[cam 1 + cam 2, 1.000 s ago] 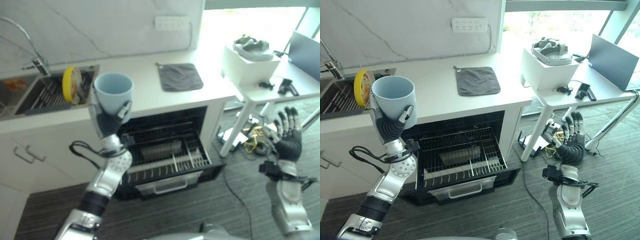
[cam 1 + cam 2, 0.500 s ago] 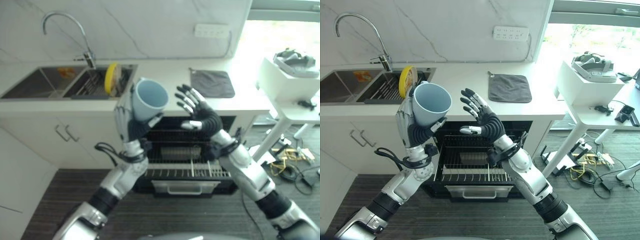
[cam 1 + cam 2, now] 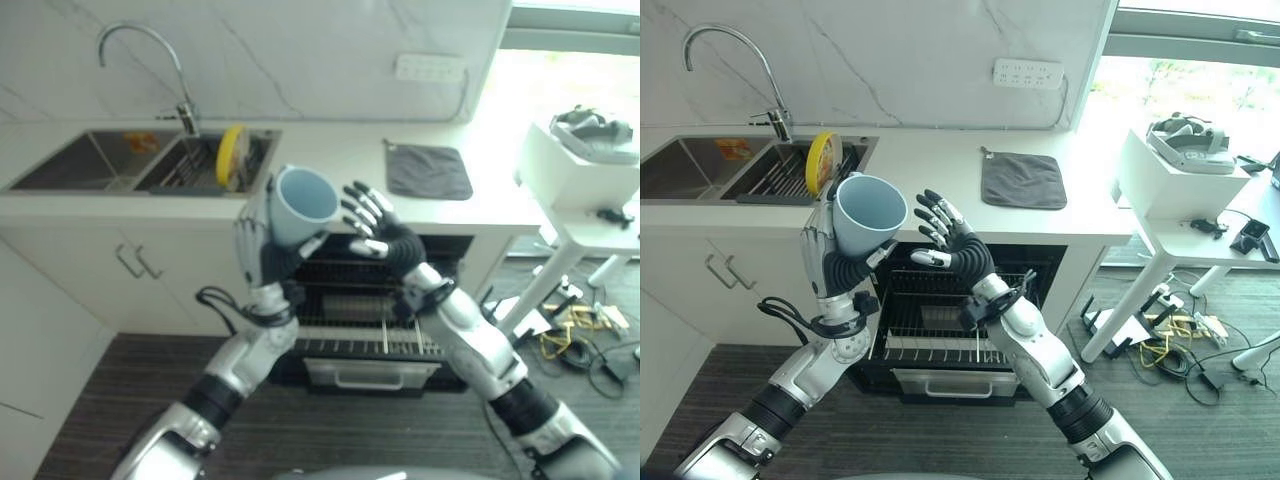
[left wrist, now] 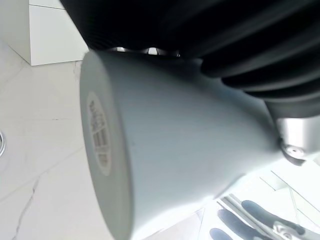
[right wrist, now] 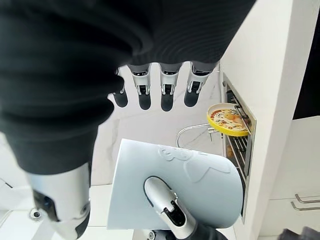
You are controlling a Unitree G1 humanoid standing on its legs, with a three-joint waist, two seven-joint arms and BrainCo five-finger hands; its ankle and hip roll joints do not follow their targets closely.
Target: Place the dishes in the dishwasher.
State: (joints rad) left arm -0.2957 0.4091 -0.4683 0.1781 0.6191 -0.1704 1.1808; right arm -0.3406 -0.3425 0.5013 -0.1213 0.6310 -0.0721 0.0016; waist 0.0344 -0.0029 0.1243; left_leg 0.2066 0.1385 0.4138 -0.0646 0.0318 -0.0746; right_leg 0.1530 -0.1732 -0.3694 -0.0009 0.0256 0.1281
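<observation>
- Left hand's [image 3: 837, 268] fingers are curling round the cup [image 3: 868, 212], holding it up, mouth tilting toward the right hand [image 3: 958, 250].
- Right hand's fingers are spreading apart, empty, just beside the cup's rim.
- Dishwasher [image 3: 940, 330] is standing open below both hands.

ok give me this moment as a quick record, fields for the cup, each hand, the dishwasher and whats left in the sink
cup: light blue cup, held up in front of the counter edge, mouth tipped toward the right hand
left hand: left hand curled round the cup's side
right hand: right hand open, fingers spread, beside the cup, not touching it
dishwasher: dishwasher open, rack pulled out
sink: yellow plate standing on edge in the sink rack
</observation>
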